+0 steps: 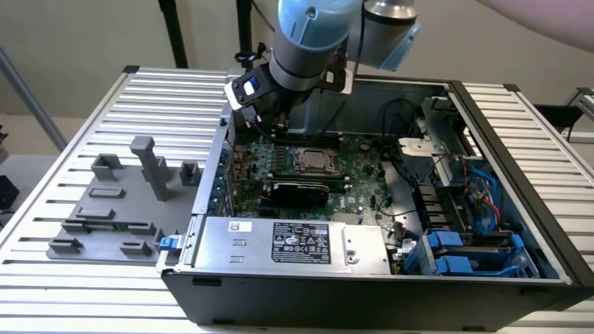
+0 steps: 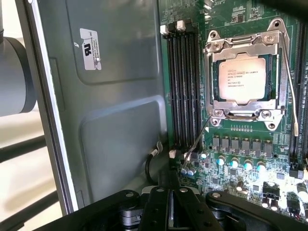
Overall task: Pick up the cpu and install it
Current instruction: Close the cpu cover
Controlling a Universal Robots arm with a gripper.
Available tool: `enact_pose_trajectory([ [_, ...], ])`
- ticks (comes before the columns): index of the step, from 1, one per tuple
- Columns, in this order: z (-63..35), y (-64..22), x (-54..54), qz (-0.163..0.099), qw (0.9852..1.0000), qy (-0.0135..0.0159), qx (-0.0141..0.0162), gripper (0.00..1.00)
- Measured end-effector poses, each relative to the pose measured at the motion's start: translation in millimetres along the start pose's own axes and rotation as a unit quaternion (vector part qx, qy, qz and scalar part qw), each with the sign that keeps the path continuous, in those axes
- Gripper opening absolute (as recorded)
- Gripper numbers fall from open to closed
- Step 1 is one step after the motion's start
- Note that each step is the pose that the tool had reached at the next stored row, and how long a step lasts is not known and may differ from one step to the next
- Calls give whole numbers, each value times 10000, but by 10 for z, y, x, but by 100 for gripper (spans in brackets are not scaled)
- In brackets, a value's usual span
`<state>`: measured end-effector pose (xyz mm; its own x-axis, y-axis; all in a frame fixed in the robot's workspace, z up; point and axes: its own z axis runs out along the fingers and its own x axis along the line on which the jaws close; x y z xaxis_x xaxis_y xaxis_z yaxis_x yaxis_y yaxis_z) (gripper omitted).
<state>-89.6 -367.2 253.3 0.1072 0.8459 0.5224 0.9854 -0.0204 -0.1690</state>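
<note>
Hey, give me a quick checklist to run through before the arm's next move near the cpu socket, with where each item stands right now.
1. cpu lying flat inside the socket frame: ok.
2. End effector shut and carrying nothing: ok.
3. End effector apart from the cpu, not touching it: ok.
4. Socket levers latched down: no.
5. Memory slots beside the socket free of cables: ok.
</note>
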Motion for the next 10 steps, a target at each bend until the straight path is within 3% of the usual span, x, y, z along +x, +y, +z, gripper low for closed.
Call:
enact_pose_trajectory([
  [10, 0, 0, 0, -11, 10000, 82, 9, 11],
])
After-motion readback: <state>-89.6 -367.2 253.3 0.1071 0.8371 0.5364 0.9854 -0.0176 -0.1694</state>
